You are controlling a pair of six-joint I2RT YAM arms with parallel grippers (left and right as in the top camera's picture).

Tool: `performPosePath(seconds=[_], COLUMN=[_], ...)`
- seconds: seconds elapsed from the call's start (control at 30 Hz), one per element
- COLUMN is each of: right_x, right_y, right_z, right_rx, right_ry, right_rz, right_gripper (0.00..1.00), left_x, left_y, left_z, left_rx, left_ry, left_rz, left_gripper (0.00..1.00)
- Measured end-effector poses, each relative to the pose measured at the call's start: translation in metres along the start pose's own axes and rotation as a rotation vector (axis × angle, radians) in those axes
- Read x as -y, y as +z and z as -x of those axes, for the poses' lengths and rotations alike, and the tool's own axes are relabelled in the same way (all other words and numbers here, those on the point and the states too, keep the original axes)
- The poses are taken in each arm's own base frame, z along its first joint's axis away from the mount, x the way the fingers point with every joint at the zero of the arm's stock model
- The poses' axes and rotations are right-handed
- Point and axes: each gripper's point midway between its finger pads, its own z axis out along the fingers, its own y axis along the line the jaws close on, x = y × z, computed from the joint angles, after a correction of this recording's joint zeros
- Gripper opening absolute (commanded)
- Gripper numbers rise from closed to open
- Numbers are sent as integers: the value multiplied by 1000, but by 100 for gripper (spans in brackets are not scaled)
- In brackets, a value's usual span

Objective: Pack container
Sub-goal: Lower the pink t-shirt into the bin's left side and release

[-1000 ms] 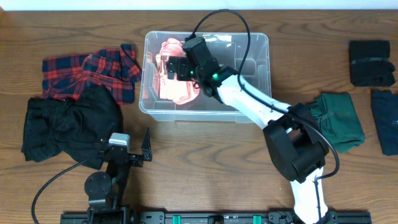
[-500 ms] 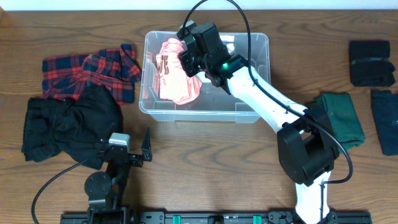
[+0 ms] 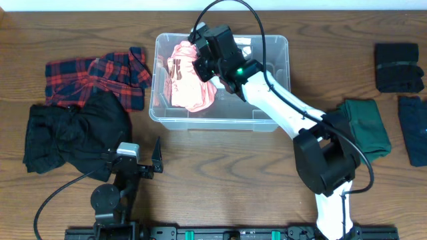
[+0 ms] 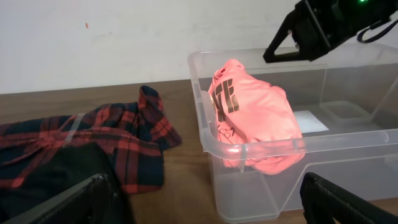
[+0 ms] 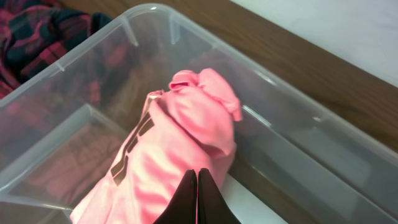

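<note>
The clear container [image 3: 283,80] stands at the back middle of the table. A pink garment [image 3: 190,80] with dark lettering fills its left half. From the left wrist the pink garment [image 4: 255,118] bulges above the rim [image 4: 348,140] and shows through the clear front wall. My right gripper [image 3: 198,59] hovers above the container's back left, shut, with no cloth showing between its fingers. In its own view the gripper [image 5: 198,171] points down at the pink garment [image 5: 180,143]. My left gripper [image 3: 133,159] rests open near the front left.
A red plaid shirt [image 3: 93,77] and a black garment [image 3: 73,133] lie left of the container. Right of it are a green garment [image 3: 367,127], a black folded piece [image 3: 398,67] and a navy one [image 3: 413,137]. A white label [image 4: 308,119] shows on the container's bottom.
The right gripper rose from low inside the container, shifted toward its back left and went from open to shut. The pink garment stayed in the container. The left arm kept still.
</note>
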Motion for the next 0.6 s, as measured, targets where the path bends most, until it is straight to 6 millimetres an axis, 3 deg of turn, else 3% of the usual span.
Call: performPosePath(seconds=[0.33, 0.6], right_x=[-40, -21], right_y=[20, 47], right_z=[-23, -77], right_rx=[-50, -189], right_ry=[-39, -20], right_rz=[79, 3], right_gripper=[1, 1], left_x=[0, 0], left_y=[0, 0], left_z=[0, 0], left_rx=[0, 0], left_ry=[0, 0], left_rz=[0, 0], left_gripper=[98, 98])
